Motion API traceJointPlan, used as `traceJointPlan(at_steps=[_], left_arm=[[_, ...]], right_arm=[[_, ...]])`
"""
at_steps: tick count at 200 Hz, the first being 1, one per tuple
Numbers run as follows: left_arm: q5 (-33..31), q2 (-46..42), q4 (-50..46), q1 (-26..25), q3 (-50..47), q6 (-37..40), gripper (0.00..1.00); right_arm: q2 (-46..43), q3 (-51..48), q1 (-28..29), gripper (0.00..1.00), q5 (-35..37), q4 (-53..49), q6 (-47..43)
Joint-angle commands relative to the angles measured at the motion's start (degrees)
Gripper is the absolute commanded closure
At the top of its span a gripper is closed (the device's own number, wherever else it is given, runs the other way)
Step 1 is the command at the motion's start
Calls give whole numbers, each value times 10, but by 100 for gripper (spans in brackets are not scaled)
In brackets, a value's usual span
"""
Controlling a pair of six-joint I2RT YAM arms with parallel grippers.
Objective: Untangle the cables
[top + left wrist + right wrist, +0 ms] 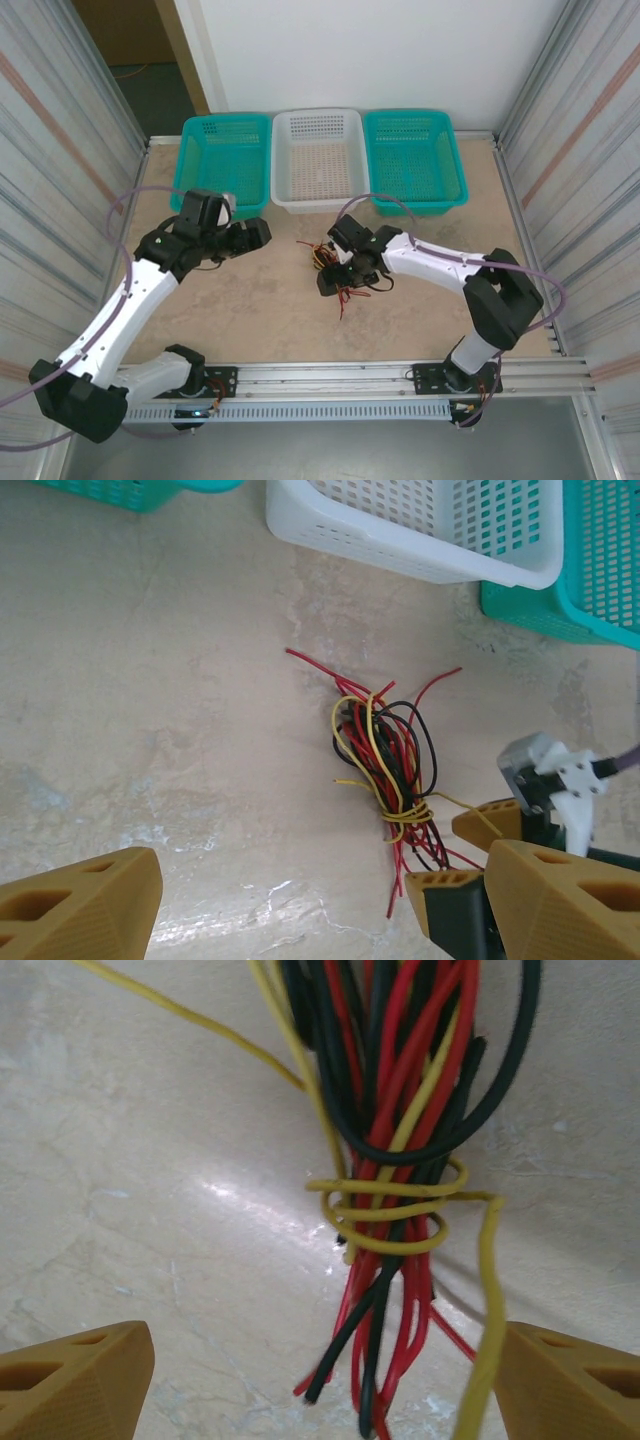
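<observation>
The cables [385, 755] are one red, yellow and black knot on the desk [150, 680], just in front of the white basket [400, 530]; my right pincer [325, 1360] is spread wide around the knot's end farthest from that basket; my left pincer [320, 890] is wide too, near the basket's front left corner, gripping nothing.

Cables [401, 811] – red, yellow, black, white basket [400, 555], teal baskets [226, 121], marbled beige table [150, 680]

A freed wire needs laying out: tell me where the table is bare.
Bare: the near table strip between the cables and the rail; also the patch between the right basket and the right arm. Crowded: around the cables, under the right gripper.
</observation>
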Motion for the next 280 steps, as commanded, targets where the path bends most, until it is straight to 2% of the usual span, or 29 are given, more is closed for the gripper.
traceJointPlan(at_steps=[1, 37, 61, 83, 96, 116, 147, 156, 169, 210, 280], left_arm=[[24, 2, 13, -1, -7, -10, 16], [42, 4, 21, -1, -28, -18, 17], [59, 15, 22, -1, -41, -21, 19], [84, 38, 26, -2, -48, -29, 22], [100, 51, 32, -2, -53, -34, 23], [124, 67, 53, -3, -61, -44, 22], [186, 91, 113, -3, -69, -56, 12], [200, 99, 124, -1, -66, -60, 10], [221, 106, 134, 2, -54, -60, 2], [264, 121, 143, 3, -9, -89, 1], [292, 119, 238, -10, -48, -184, 1]], right_arm=[[29, 27, -10, 19, -25, -28, -43], [60, 42, -18, 29, -22, -26, -56], [85, 54, -19, 41, -24, -27, -64], [93, 57, -19, 59, -24, -26, -67], [83, 51, -20, 71, -20, -22, -67], [49, 32, -24, 81, -15, -7, -64], [-17, 19, -29, 95, -17, -2, -72], [-34, 26, -32, 95, -22, -9, -78], [-55, 41, -33, 95, -26, -26, -88], [-82, 115, -27, 95, -38, -88, -118], [-61, 181, 15, 94, -39, -110, -126]])
